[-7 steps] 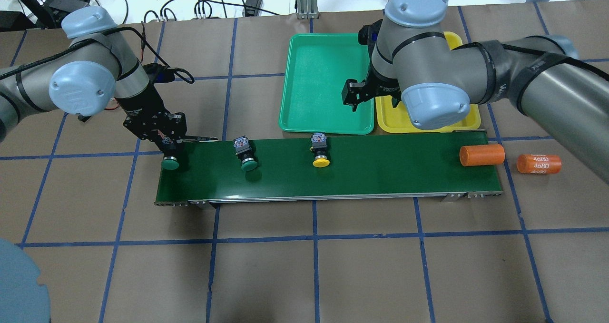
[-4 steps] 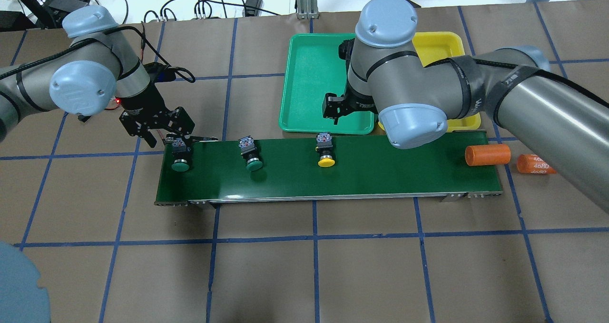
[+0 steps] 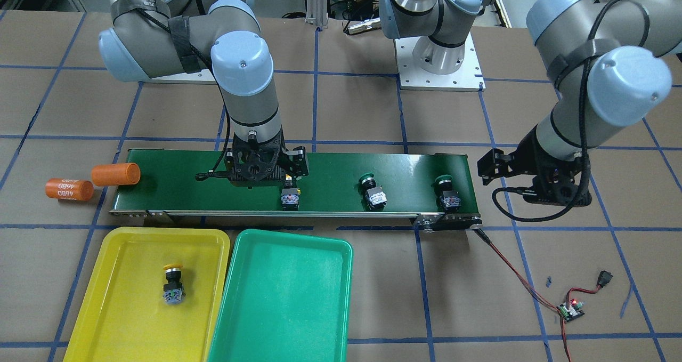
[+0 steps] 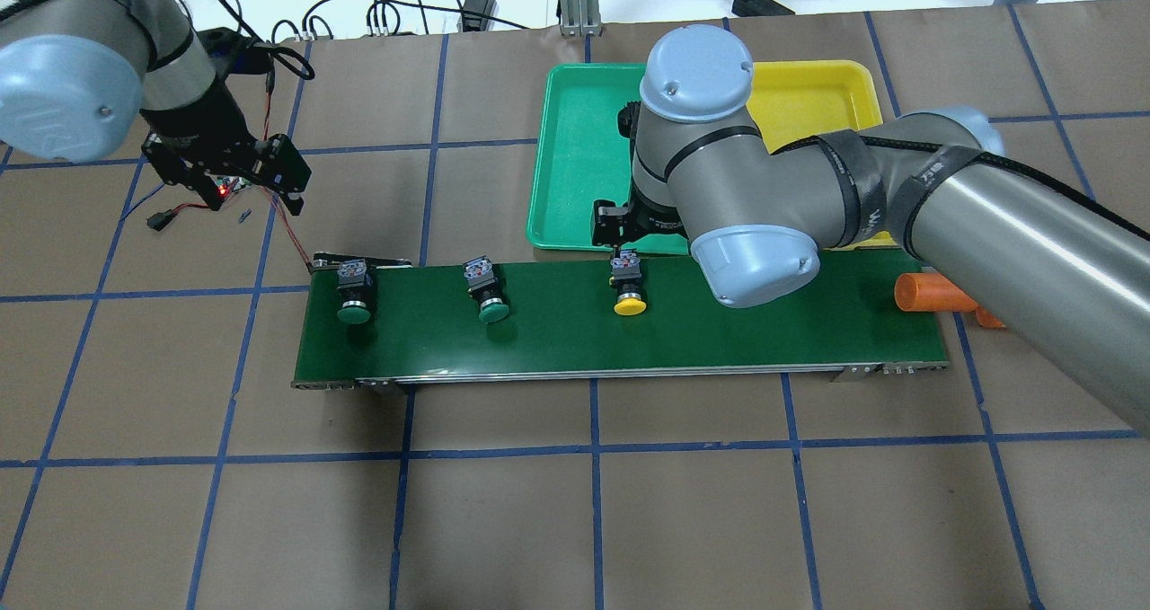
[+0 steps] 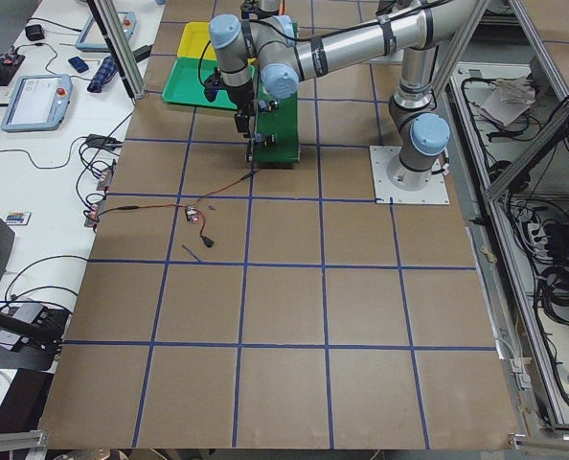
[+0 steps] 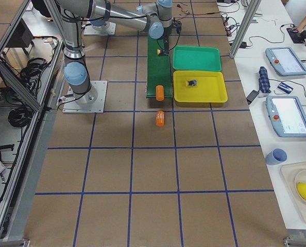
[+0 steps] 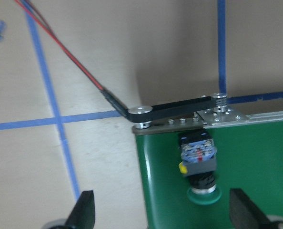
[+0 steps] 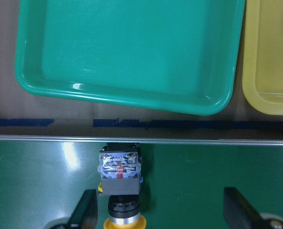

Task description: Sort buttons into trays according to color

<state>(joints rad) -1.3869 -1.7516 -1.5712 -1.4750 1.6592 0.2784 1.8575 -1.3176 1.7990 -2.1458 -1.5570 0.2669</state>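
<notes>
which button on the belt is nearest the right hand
The yellow-capped button, directly under the right hand. The two green-capped buttons sit farther along the belt, toward the robot's left.

I see left arm (image 3: 559,127), right arm (image 4: 988,224): silver-grey tubes, pale blue round joint caps (image 4: 696,66), small screws. Black cable (image 3: 585,95) strapped along each with black bands. White bolted base plate (image 3: 439,58).
</notes>
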